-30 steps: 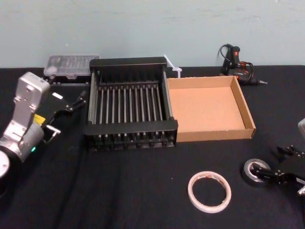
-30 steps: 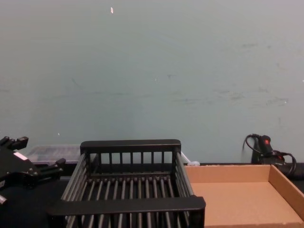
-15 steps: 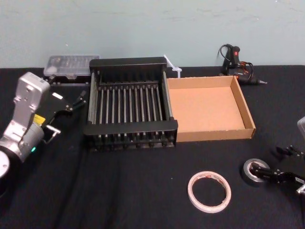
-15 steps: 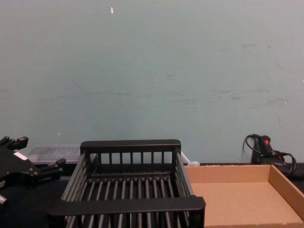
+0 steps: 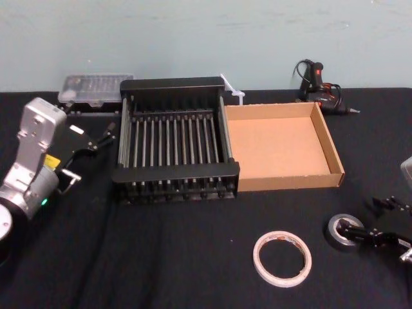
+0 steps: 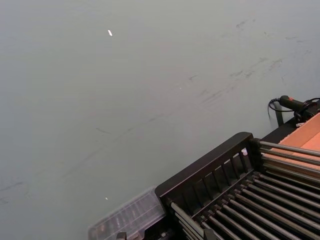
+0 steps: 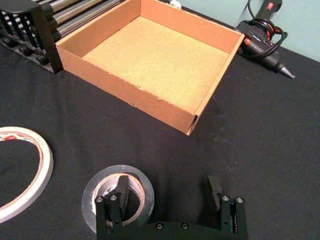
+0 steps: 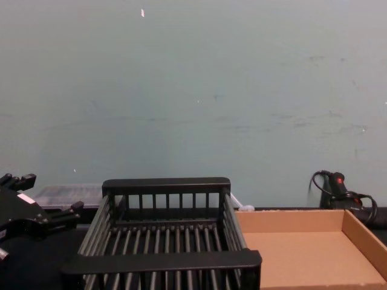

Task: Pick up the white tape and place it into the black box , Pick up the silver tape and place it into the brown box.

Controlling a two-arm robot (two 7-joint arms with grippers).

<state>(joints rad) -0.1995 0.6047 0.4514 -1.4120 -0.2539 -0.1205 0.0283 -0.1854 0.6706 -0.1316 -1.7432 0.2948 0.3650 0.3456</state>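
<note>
Head view: silver tape (image 5: 340, 231) lies flat on the black table (image 5: 161, 257) at the near right, well apart from the brown box (image 5: 290, 182). Right gripper (image 5: 364, 216) is down at it, spread wide. White tape (image 5: 282, 259) lies flat just left of the silver one, in front of the brown box. Black box (image 5: 174, 171) sits left of the brown box, walls touching. Left gripper (image 5: 96, 140) hangs left of the black box, nothing in it; it's wide open. Clear case (image 5: 95, 86) and a black power tool (image 5: 320, 87) sit at the back edge. Left wrist view: black box rim (image 6: 205, 167), clear case (image 6: 127, 220) behind it, a corner of the brown box (image 6: 307, 137), the power tool (image 6: 295, 104) and the wall. Right wrist view: right gripper (image 7: 168, 196) is wide apart, 1 finger (image 7: 122, 192) inside the hollow of the silver tape (image 7: 92, 197), the other out on the cloth, so 1 side of the roll sits between them. White tape (image 7: 45, 165) is just beside it. Brown box (image 7: 130, 95) and black box (image 7: 30, 30) are beyond. Chest view: left gripper (image 8: 45, 208) is beside the black box (image 8: 163, 261), with the brown box (image 8: 290, 212) on the other side.
</note>
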